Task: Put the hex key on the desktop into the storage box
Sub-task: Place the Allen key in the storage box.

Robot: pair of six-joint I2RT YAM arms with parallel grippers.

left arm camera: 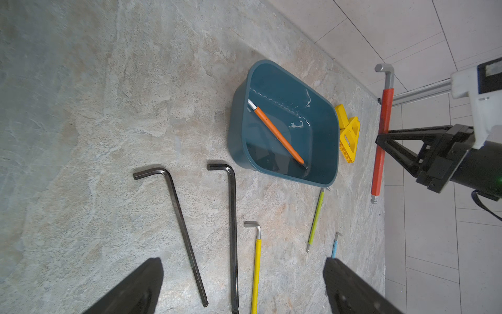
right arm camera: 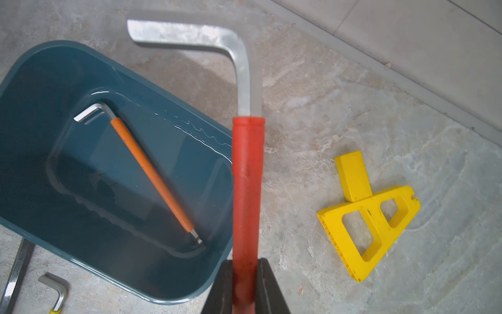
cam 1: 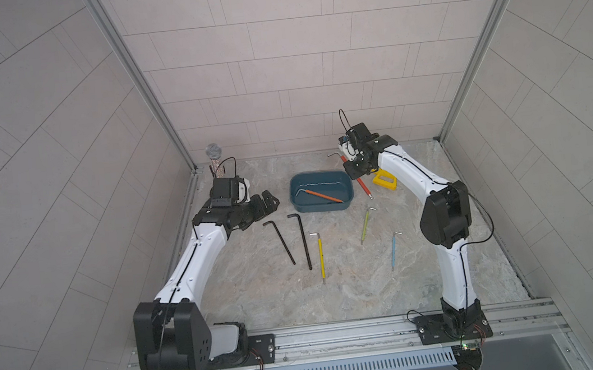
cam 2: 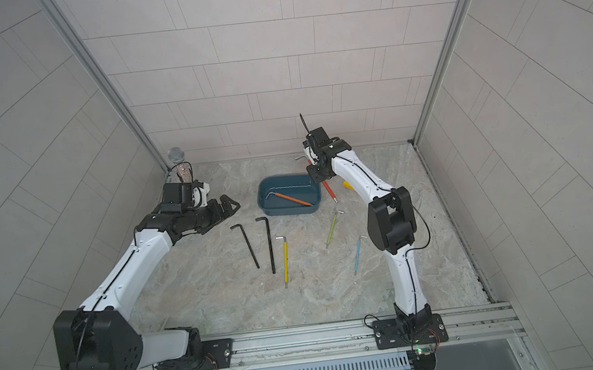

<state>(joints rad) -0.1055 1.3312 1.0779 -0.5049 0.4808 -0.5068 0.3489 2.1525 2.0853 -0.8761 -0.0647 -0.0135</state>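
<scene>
R hand (right arm camera: 245,265) clamps red key (right arm camera: 247,176) mid-shaft over worktop (cam 1: 355,292) at 3 o'clock of box (cam 1: 321,207); dropped w/o lining up lengthwise, the long key could bridge the rim & slide out.

Overhead pair, wrist close-ups, shared desktop (cam 1: 262,302)

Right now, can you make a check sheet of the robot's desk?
Surface: desktop, marbled, flat.
Job's things: storage box holds orange hex key; red hex key held outside it; loose on desktop: two black hex keys, yellow hex key, green hex key, blue hex key.
Clutter: yellow frame near box; microphone in back corner.
Claws: left claw open, empty; right claw shut on red hex key.
Cables: black cable along each arm.
Surroundings: tiled walls, front metal rail.
</scene>
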